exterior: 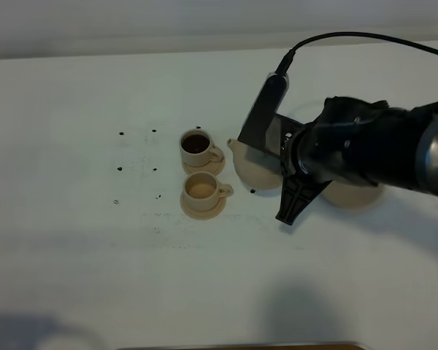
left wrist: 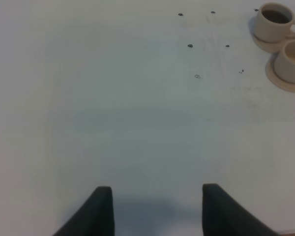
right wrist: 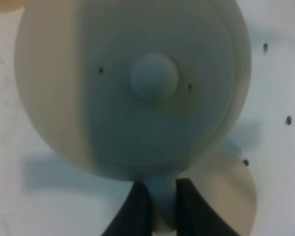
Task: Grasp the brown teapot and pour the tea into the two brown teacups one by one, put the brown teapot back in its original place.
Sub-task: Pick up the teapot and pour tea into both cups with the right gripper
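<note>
right tool (right wrist: pixel 162 191): pressed together on the loop handle (right wrist: pixel 162 209) of the brown teapot (exterior: pixel 252 172), one black finger (right wrist: pixel 137 211) on each side of it
brown teapot: right of centre in the high view, between the cups and the wide saucer, largely hidden under the arm (exterior: pixel 379 149); lid knob (right wrist: pixel 154 77) facing the wrist camera; spout (exterior: pixel 233 144) toward the cups, near the upper one's handle
wide saucer (exterior: pixel 359 195): right of the teapot, partly under the arm, teapot off it
upper teacup (exterior: pixel 196 146): near frame centre, on its small saucer (exterior: pixel 217 165), dark tea inside
lower teacup (exterior: pixel 201 189): just below the upper one, on its own saucer, inside pale tan; filled or not, cannot tell
left tool (left wrist: pixel 157 211): spread, nothing between the fingers, over bare surface (exterior: pixel 73 240)
dark marks (exterior: pixel 121 134): small dots scattered left of the cups
</note>
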Robot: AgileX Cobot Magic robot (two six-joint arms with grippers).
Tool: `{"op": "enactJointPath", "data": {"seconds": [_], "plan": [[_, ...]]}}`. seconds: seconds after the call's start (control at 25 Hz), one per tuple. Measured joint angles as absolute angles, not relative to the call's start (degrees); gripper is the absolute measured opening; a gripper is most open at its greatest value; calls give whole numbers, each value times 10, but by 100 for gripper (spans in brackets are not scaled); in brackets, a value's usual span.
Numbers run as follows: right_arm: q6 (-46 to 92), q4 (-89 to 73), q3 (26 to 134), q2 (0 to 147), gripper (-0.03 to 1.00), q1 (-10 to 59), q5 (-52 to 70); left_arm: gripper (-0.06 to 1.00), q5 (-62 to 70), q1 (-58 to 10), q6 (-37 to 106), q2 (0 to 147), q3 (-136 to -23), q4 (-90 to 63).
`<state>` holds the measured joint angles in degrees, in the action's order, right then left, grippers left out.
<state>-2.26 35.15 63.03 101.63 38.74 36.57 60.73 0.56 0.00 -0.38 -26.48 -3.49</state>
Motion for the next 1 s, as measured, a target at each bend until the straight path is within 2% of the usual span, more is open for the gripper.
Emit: {"op": "enactJointPath", "data": {"seconds": [0.32,1.0], "plan": [[-59,478,623,1016,9,417,354,48,607,6,0,-4,-265,-35],[-63,623,622,1068,9,445,369,48,607,6,0,-4,-265,-35]]}}
